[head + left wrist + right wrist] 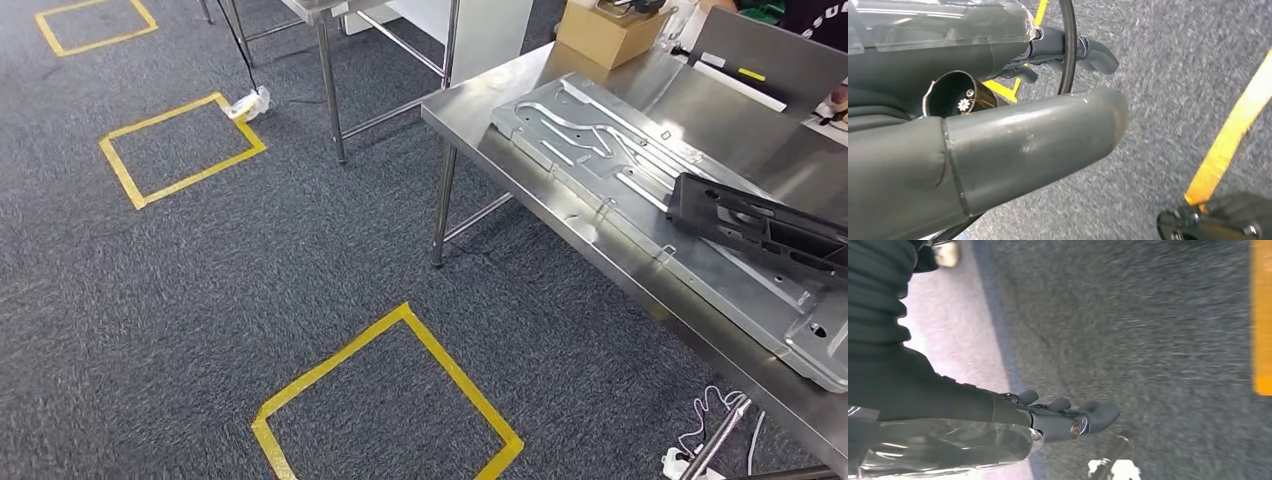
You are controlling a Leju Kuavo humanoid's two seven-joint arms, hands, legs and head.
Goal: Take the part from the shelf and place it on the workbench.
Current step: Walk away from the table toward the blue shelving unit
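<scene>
A black plastic part (765,225) lies on the steel bench (520,190), resting on top of a large stamped metal panel (640,180) that runs along the bench's near edge toward its right end. If this black piece is the part named in the task, the placing looks done and nothing is left except stepping away; that is a judgement, since no shelf is in sight to confirm where it came from. Both arms hang toward the carpet. The left hand (1013,145) appears in the left wrist view with its thick grey thumb stretched out and its darker fingers (1083,50) extended beyond it, apart from the thumb and holding nothing. The right hand (1058,420) appears in the right wrist view with its fingers (1098,412) loosely extended over the grey carpet, also with nothing in them. The black part's right end is cut off by the picture's edge in the head view, so its full shape cannot be told. At the bench's far edge stand a cardboard box (610,30) and a flat grey lid-like object, both partly cropped, and a person's hand (836,100) just enters at the right edge. The right wrist view is blurred, and the pale patch beside the carpet there is hard to identify. Yellow tape squares (390,400) mark the floor.
</scene>
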